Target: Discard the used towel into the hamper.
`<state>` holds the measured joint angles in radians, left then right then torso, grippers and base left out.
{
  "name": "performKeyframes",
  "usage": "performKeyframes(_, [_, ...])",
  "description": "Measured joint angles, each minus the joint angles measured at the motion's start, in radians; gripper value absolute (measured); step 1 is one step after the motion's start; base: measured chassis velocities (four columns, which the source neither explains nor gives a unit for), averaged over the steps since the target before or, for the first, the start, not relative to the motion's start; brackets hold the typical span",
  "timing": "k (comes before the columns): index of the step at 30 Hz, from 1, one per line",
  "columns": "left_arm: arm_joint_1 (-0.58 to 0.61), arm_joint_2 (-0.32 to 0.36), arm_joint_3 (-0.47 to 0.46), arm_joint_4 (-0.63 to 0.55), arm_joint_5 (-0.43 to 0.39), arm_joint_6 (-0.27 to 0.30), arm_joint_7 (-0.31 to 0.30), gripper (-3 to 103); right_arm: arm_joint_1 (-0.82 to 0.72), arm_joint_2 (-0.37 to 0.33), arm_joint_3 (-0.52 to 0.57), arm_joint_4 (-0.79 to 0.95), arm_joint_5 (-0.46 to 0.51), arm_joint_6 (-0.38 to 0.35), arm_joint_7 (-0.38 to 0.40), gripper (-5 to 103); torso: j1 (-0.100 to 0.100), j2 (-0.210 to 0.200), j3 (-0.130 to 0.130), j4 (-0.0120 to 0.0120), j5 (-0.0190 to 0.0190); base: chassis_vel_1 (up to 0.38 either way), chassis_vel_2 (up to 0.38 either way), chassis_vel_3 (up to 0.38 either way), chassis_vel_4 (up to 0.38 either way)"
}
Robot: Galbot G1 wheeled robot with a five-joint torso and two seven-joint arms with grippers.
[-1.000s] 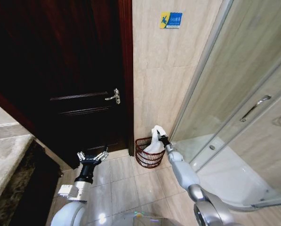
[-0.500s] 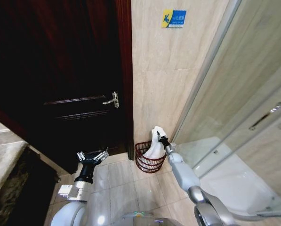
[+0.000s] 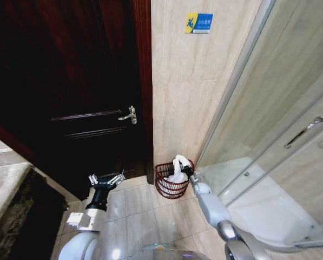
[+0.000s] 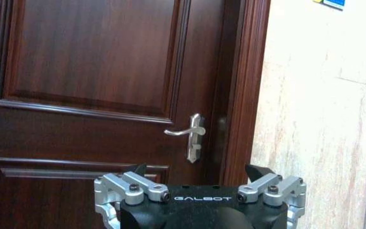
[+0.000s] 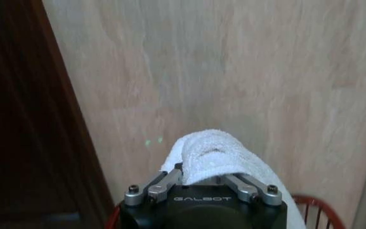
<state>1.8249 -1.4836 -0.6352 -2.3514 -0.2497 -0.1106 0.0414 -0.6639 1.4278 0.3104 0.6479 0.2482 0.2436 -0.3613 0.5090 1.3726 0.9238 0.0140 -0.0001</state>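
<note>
Since a second ago the right arm has lowered, so the towel (image 3: 177, 169) now sags into the hamper (image 3: 169, 184) rather than hanging above its rim. On the left, the left gripper (image 3: 106, 180) hovers idle before the door (image 3: 69, 92), jaws apart and empty. Soft, light and limp, the towel is best pinched at a bunched fold, as the right gripper (image 3: 186, 171) does: jaws clamped on its top, cloth draped over and below them.

The right pincer (image 5: 201, 179) hides its fingertips under the towel (image 5: 216, 155). The hamper (image 5: 315, 210) is cut off by the right wrist view's edge. The wall sign's (image 3: 198, 23) lettering is too small to read.
</note>
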Motion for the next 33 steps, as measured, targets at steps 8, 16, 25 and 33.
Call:
performKeyframes(8, [0.0,0.0,0.0,0.0,0.0,0.0,0.0,100,0.039,0.0,0.016,-0.052,-0.085,-0.123,-0.05,13,0.0,0.0,0.0,0.0,0.0,0.0,0.0,0.0,0.0])
performKeyframes(16, [0.0,0.0,0.0,0.0,0.0,0.0,0.0,100,0.112,0.021,0.087,-0.192,-0.234,-0.141,-0.066,13,0.0,0.0,0.0,0.0,0.0,0.0,0.0,0.0,0.0])
performKeyframes(25, [0.0,0.0,0.0,0.0,0.0,0.0,0.0,100,0.128,0.033,0.093,-0.201,-0.256,-0.1,-0.001,13,0.0,0.0,0.0,-0.0001,0.0,0.0,0.0,0.0,0.0])
performKeyframes(33, [0.0,0.0,0.0,0.0,0.0,0.0,0.0,100,0.097,0.037,0.083,-0.151,-0.255,-0.099,0.002,13,0.0,0.0,0.0,-0.0001,0.0,0.0,0.0,0.0,0.0])
